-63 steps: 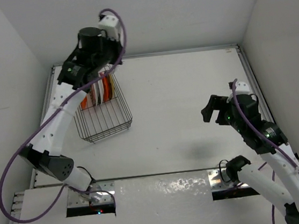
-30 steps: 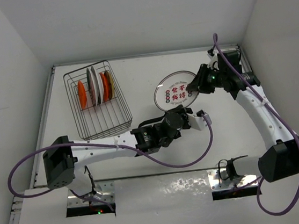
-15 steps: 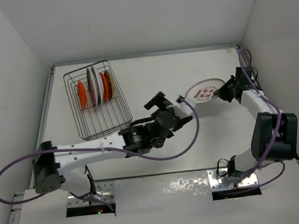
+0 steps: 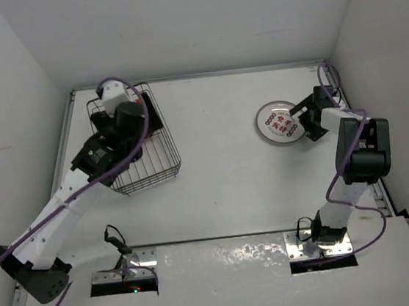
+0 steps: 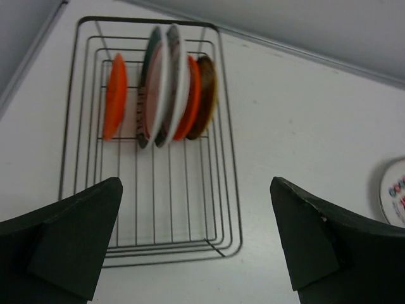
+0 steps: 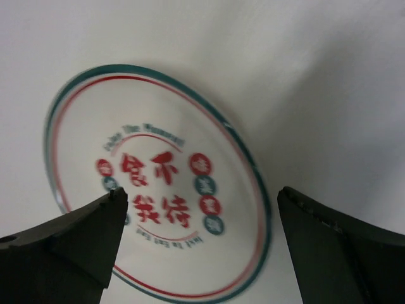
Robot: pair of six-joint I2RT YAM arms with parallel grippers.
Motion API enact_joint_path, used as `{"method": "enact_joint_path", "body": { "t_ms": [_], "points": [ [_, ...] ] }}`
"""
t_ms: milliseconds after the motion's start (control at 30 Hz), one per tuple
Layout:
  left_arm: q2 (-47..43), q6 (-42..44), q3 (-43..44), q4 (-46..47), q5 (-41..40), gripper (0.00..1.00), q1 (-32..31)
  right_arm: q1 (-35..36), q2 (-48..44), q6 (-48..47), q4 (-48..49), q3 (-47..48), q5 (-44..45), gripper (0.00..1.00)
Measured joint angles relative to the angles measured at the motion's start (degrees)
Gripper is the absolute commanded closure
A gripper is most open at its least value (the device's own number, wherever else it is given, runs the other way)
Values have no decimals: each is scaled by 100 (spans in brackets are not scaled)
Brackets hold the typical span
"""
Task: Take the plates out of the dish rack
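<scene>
The dish rack [image 5: 229, 166] is a dark wire basket at the back left of the table [image 4: 151, 170]. In the left wrist view several plates stand on edge in its far half: an orange plate [image 5: 115, 95], white plates with dark rims [image 5: 162, 85], another orange plate [image 5: 192, 95] and a brown one [image 5: 207, 88]. My left gripper [image 5: 196, 244] hangs open above the rack's near end, empty. In the top view that arm hides the racked plates. One white plate [image 6: 158, 183] with a green and red rim and red characters lies flat on the table [image 4: 279, 124]. My right gripper [image 6: 199, 234] is open just over it.
White walls close the table on the left, back and right. The right arm [image 4: 351, 143] reaches along the right edge. The released plate shows at the right border of the left wrist view [image 5: 395, 193]. Bare tabletop [image 4: 218, 144] lies between rack and plate.
The right gripper has opened and let go of the white plate, which now lies flat at the right. The left arm has swung from the table's middle back over the rack.
</scene>
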Motion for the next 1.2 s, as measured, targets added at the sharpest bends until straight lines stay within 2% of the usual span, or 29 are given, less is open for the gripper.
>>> {"method": "enact_joint_path", "body": {
  "t_ms": [33,133,233,267,367,500,600,700,733,867,1200],
  "points": [
    [105,-24,111,-50,229,0,516,24,-37,-35,-350,116,267,1],
    [704,9,623,-90,876,0,1526,81,-289,-164,-1381,151,809,1],
    [1469,153,1204,-33,1401,2,2103,175,-979,-321,-1882,-348,1172,1],
    [1744,199,1388,-4,1613,7,2293,223,-1325,-396,-1969,-586,1252,1],
    [2457,313,1738,76,2190,12,2922,669,-2778,-837,-1860,-1530,1145,1],
    [3233,511,2181,20,2667,20,3563,1880,-4227,-1421,-1458,-2476,479,1],
    [3648,693,2583,2,3032,26,3724,2376,-4658,-1744,-1412,-2916,160,2],
    [3829,796,2769,28,3327,32,3735,2461,-4804,-1963,-1493,-3156,50,2],
    [3851,807,2769,39,3429,39,3746,2481,-4828,-2035,-1530,-3193,17,2],
    [3934,839,2761,74,3676,49,3773,2509,-4883,-2236,-1631,-3204,-42,2],
    [3919,763,2107,382,3930,53,4006,2518,-5082,-2459,-1829,-3198,-37,2]
  ]
}}
